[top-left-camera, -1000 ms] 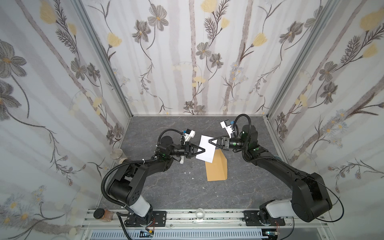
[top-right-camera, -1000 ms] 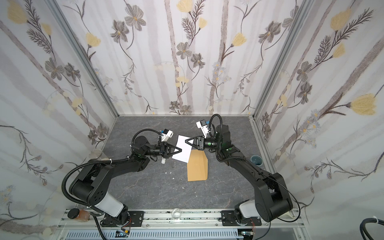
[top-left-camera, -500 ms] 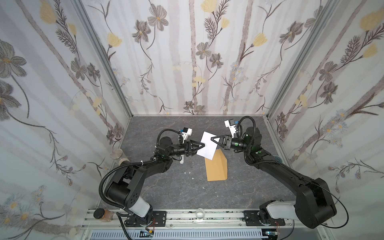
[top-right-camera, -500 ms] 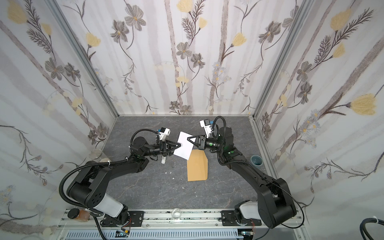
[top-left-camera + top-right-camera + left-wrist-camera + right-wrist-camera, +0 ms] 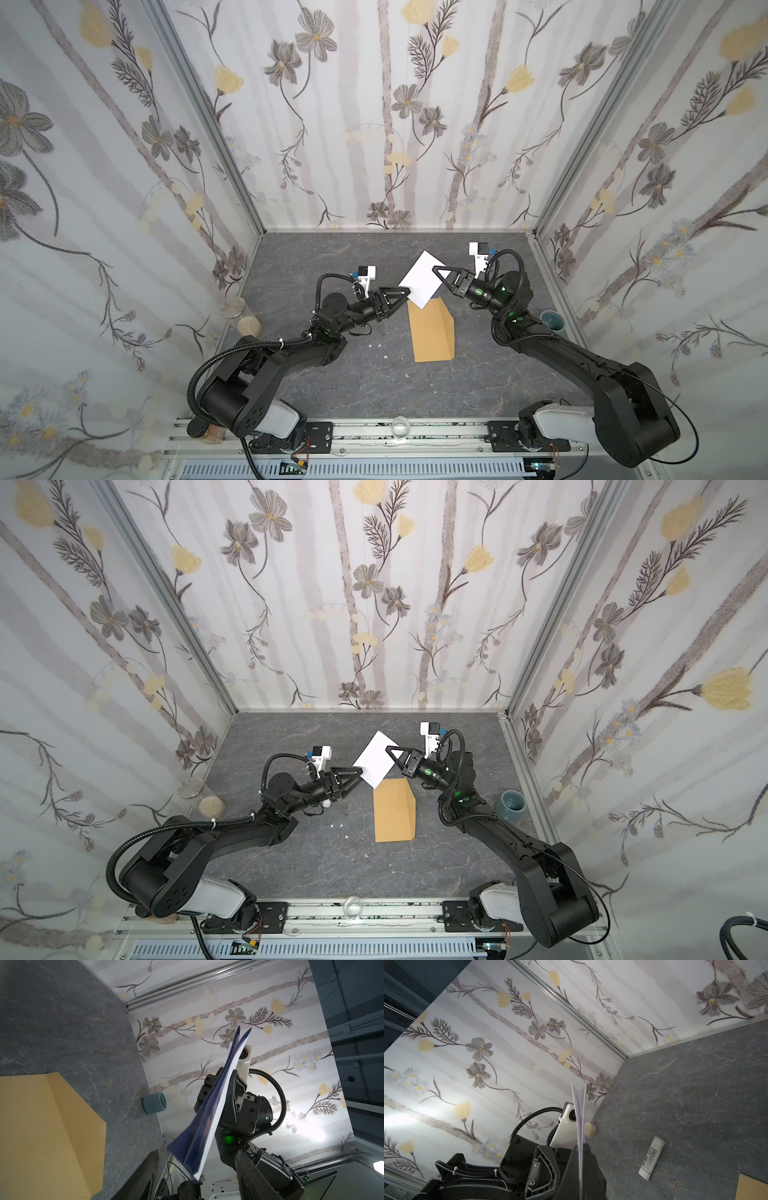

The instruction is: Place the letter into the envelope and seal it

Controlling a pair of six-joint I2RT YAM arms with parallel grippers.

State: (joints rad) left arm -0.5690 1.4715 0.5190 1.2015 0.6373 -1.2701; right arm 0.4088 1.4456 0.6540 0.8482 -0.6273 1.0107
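letter (image 5: 422, 279), folded w/ its white back outward, is held up off the grey table (image 5: 332, 257) toward the far wall, tilted as a diamond in both top views. it is pinched at its right edge by the right gripper (image 5: 435, 270), whose jaws are pressed together on the paper; in the right wrist view the sheet is seen edge-on, clamped btwn the black fingers (image 5: 593, 1167). at the free end the two leaves of the fold are splayed apart, and dark blue print is shown on the inner faces in the left wrist view.

left gripper (image 5: 405, 293) is seen at the letter's lower left corner w/ jaws spread. in the left wrist view that corner hangs btwn the two fingers (image 5: 249, 1169), and no contact w/ either can be made out.

envelope (image 5: 430, 332) is laid flat on the table btwn the two arms, tan, w/ a lengthwise crease near its right side. its far end is overlapped by the letter's near corner in both top views, but the two are shown apart in the left wrist view.

white glue stick (image 5: 652, 1161) is seen lying on its side on the table, near a corner of the envelope. teal cup (image 5: 552, 322) is stood by the right wall.
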